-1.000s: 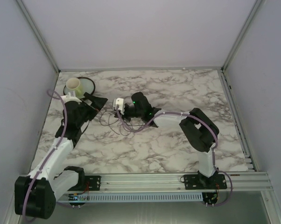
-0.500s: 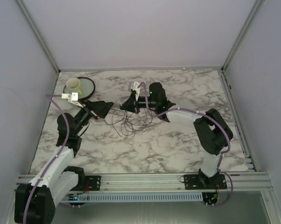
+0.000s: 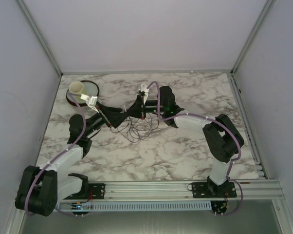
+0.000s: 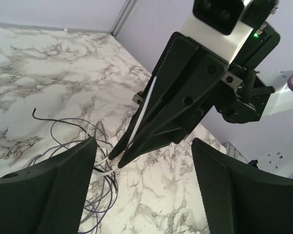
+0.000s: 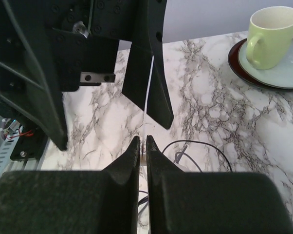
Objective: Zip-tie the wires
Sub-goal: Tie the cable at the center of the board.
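The wires (image 3: 137,129) lie in loose thin dark loops on the marble table; they also show in the left wrist view (image 4: 64,134) and as a dark wire loop (image 5: 200,145) in the right wrist view. My right gripper (image 3: 132,113) hangs over them, shut on a thin white zip tie (image 4: 144,108) that runs up from its tips (image 5: 146,97). My left gripper (image 3: 123,117) is open, its two fingers (image 4: 64,185) standing either side of the right gripper's tips (image 4: 118,158) without touching them. In its own view the right gripper (image 5: 143,142) is shut.
A pale green mug (image 3: 77,88) stands on a dark-rimmed plate (image 3: 92,93) at the far left corner, also seen as mug (image 5: 270,34) and plate (image 5: 283,73). Walls close the table on three sides. An aluminium rail (image 3: 151,187) runs along the near edge.
My left gripper has swung right until it straddles the right gripper's tips, its jaws slightly narrower. The right gripper moved farther back and right with the zip tie, then held.
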Tool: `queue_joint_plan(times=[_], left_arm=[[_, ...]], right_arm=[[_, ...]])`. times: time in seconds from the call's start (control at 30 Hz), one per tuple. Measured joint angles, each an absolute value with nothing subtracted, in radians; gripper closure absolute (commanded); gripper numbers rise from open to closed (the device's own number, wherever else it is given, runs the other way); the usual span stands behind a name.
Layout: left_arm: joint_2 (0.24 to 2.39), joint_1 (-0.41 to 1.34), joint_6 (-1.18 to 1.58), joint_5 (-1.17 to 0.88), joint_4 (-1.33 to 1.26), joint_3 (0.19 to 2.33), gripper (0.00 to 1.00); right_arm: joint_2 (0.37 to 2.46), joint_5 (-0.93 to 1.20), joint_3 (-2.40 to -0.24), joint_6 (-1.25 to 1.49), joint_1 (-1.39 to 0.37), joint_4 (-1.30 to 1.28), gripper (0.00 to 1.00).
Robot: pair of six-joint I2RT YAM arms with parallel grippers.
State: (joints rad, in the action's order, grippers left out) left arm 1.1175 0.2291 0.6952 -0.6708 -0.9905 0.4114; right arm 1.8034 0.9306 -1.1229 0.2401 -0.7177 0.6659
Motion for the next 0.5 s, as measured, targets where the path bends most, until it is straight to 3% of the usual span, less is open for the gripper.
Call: queue_joint_plan(times=[0.23, 0.5], left_arm=[[1.191, 0.251, 0.661, -0.673, -1.036, 0.448, 0.51], [1.256, 0.277, 0.667, -0.672, -1.121, 0.476, 0.94]], right_arm=[[1.799, 0.941, -1.123, 0.257, -0.717, 0.672, 1.00], [1.798, 0.942, -1.122, 0.259, -0.717, 0.672, 1.00]])
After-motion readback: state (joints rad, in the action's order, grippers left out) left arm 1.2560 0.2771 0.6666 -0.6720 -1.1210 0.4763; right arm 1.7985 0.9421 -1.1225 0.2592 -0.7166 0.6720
